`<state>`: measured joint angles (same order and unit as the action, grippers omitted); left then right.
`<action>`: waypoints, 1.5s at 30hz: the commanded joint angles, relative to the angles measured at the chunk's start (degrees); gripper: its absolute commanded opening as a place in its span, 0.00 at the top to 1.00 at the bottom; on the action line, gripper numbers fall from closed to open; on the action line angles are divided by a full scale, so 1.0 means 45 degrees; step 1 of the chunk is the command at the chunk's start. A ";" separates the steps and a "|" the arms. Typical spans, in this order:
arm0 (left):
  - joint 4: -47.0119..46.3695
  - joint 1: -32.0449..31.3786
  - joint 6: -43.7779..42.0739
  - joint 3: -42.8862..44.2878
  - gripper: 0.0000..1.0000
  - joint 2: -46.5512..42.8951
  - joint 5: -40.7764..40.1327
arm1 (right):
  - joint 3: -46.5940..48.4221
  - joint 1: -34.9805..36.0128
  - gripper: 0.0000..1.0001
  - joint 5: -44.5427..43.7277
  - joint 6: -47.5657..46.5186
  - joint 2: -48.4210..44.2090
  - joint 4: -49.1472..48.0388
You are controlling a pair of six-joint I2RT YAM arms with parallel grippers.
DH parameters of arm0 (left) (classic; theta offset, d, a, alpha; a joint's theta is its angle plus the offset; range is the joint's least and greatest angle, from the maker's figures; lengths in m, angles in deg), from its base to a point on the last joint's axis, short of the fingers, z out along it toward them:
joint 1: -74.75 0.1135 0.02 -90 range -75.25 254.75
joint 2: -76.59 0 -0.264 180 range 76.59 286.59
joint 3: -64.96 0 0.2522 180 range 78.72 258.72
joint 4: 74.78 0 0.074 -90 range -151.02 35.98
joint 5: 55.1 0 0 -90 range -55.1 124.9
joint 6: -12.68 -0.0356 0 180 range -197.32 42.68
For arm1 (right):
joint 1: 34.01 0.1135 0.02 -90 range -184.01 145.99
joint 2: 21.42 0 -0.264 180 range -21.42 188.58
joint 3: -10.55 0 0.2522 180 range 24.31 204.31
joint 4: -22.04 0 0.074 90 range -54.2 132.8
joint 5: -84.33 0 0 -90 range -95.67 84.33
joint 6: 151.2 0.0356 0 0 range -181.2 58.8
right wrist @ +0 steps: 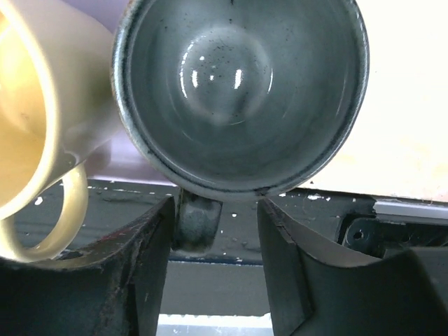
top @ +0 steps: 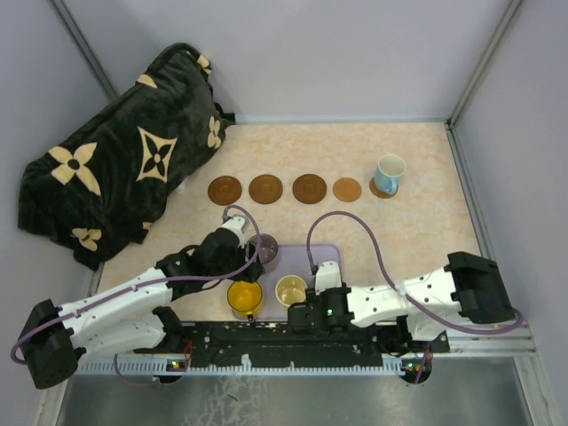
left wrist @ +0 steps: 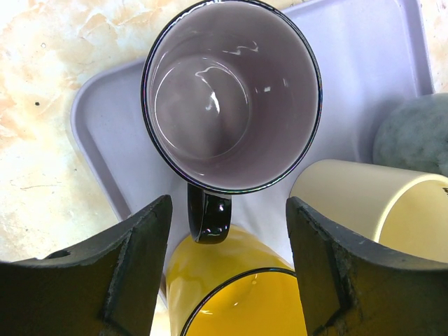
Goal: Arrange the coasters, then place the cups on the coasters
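Straddling the handle of the grey-green cup (right wrist: 238,91), which sits at the right edge of the lavender tray (left wrist: 378,63), the right pincer (right wrist: 217,259) stands released, the handle pointing toward the near table edge between its fingers (right wrist: 140,280).

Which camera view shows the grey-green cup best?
The right wrist view: the grey-green cup fills it, interior and handle clear. The left wrist view catches only its side at the right edge; the top view hides it under the right arm.
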<state>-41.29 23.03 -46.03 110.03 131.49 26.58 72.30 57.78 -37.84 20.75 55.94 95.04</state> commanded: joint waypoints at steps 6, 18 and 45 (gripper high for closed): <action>-0.0047 -0.0058 -0.0089 -0.0081 0.27 -0.0023 0.0052 | -0.0090 0.0103 0.64 -0.0426 0.1871 0.0079 0.1146; -0.0196 -0.0051 -0.0002 -0.0162 0.27 0.0068 -0.0004 | -0.0494 0.0033 0.60 -0.0509 0.1645 -0.0457 0.0612; -0.0079 -0.0067 0.0140 -0.0289 0.27 -0.0106 -0.0198 | -0.0756 -0.1354 1.00 -0.0787 0.0493 -0.0354 -0.0114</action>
<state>-41.40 23.03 -45.64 109.55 131.73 26.49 68.19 52.71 -37.62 22.50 54.28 91.98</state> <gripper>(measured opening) 0.725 0.209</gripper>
